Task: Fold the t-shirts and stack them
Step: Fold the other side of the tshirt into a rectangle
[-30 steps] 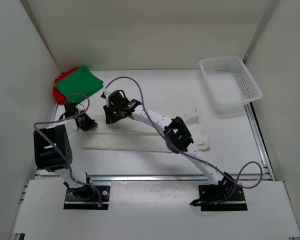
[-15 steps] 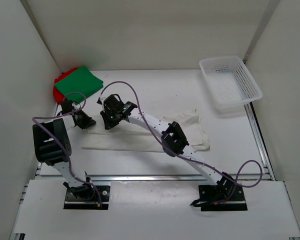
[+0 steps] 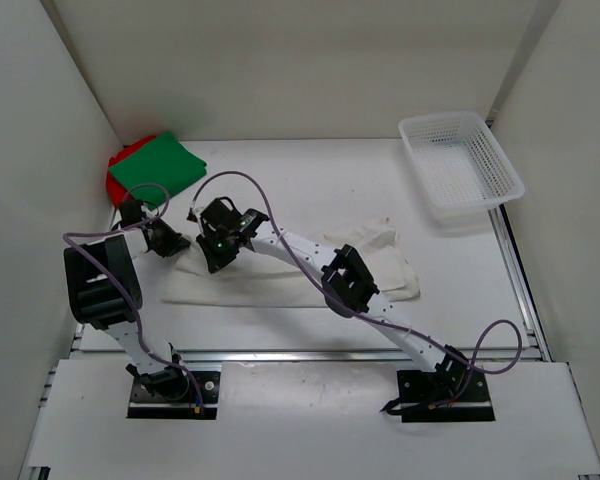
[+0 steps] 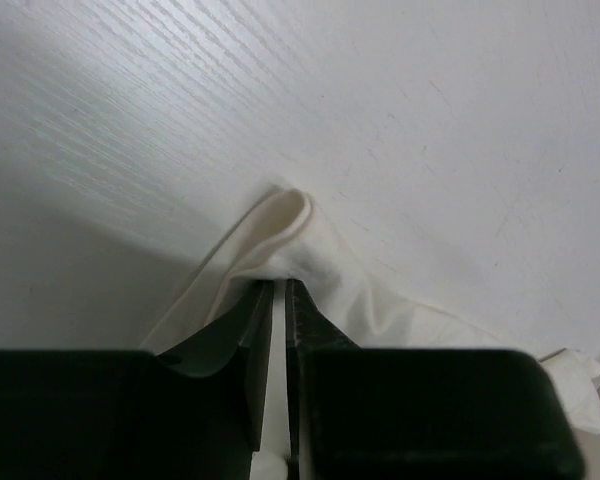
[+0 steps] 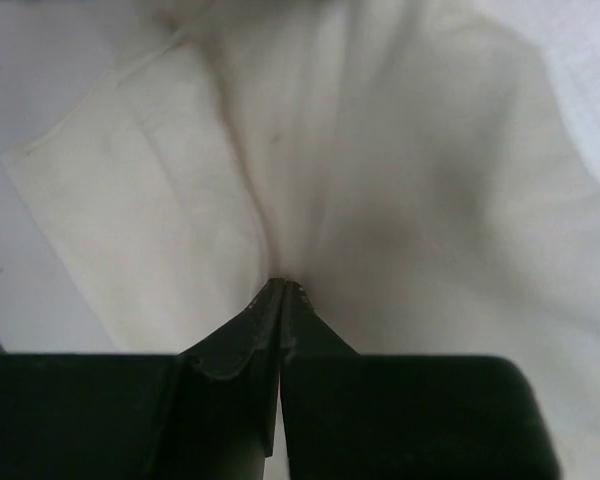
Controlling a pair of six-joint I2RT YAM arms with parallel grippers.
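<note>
Though apart from white t-shirt (image 3: 270,288), basket (image 3: 460,165)

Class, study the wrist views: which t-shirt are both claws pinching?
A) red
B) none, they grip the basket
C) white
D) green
C: the left claw and the right claw are each closed on a fold of the white t-shirt; the green t-shirt and red t-shirt lie stacked apart in the far left corner.
</note>
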